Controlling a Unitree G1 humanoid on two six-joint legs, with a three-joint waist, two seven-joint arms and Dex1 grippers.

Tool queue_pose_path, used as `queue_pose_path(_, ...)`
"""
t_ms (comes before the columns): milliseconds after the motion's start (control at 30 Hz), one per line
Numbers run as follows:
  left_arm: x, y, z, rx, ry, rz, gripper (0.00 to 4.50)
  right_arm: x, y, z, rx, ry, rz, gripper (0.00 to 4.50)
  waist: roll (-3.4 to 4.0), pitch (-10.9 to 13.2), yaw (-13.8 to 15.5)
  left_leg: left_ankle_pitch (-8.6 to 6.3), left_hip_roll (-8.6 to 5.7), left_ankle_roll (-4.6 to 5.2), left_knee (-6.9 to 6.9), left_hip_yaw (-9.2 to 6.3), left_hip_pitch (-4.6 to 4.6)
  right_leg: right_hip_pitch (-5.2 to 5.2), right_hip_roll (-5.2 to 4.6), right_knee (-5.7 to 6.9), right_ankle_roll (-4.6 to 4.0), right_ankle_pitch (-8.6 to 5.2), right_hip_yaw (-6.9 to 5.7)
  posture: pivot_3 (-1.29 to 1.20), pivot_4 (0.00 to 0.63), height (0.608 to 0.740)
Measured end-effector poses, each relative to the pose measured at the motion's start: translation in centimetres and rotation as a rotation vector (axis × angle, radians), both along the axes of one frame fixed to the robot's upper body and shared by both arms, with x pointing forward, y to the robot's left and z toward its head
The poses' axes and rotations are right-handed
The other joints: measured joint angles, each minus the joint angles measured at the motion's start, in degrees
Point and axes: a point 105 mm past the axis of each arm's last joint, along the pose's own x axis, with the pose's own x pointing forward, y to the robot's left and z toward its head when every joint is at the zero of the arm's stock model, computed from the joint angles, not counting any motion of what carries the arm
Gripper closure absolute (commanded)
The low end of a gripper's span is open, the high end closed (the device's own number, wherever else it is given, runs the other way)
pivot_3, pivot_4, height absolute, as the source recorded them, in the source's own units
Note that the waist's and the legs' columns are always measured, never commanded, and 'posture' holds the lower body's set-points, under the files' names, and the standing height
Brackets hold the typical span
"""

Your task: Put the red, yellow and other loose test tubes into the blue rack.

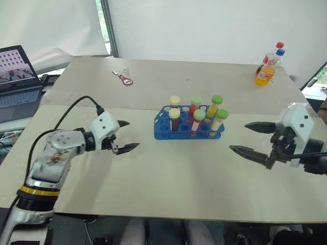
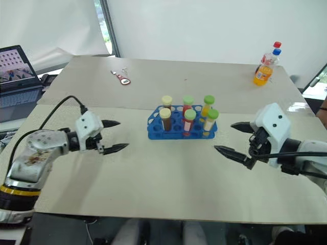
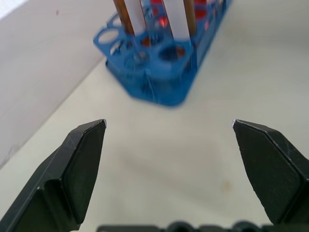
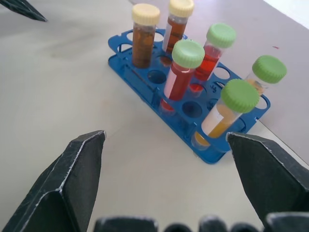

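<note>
The blue rack [image 1: 189,128] stands on the table [image 1: 168,178] between the two grippers, ahead of both sets of fingertips and clear of them. Six test tubes [image 4: 183,72] stand upright in its holes: two amber-brown with pale-yellow caps, two red with green caps, two yellow with green caps. The left gripper [image 1: 125,136] hovers above the tabletop, jaws spread wide, nothing between them; the rack lies well beyond its tips. The right gripper [image 1: 250,139] is likewise spread wide and empty, its jaws pointing toward the rack's other end.
</note>
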Motion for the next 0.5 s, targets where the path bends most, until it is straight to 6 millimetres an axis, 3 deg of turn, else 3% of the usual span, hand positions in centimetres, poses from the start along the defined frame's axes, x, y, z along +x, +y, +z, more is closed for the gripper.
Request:
queue_pose_path(167, -0.2, 3.3, 1.1, 0.045, -0.010, 0.090, 0.01, 0.5, -3.1, -0.3, -0.084, 0.022, -0.010, 0.06, 0.00, 0.0, 0.1, 0.00, 0.04, 0.00, 0.00, 0.34, 0.08, 0.02, 0.00, 0.01, -0.02, -0.01, 0.01, 0.00, 0.150, 0.740)
queue_pose_path(300, -0.5, 3.6, 0.8, 0.023, 0.013, 0.107, 0.01, 1.1, -3.9, -0.1, -0.108, 0.002, -0.011, 0.06, 0.00, 0.0, 0.0, 0.00, 0.04, -0.01, -0.04, 0.49, 0.08, -0.03, 0.01, 0.03, -0.03, -0.01, 0.02, 0.00, 0.150, 0.740)
queue_pose_path(500, -0.6, 3.2, 0.8, -0.002, 0.022, 0.118, 0.01, 1.5, -3.5, 0.0, -0.122, -0.005, 0.010, 0.06, 0.00, 0.0, -0.1, 0.00, 0.06, -0.01, -0.06, 0.50, 0.07, -0.04, 0.02, 0.04, -0.04, -0.01, 0.02, 0.00, 0.150, 0.740)
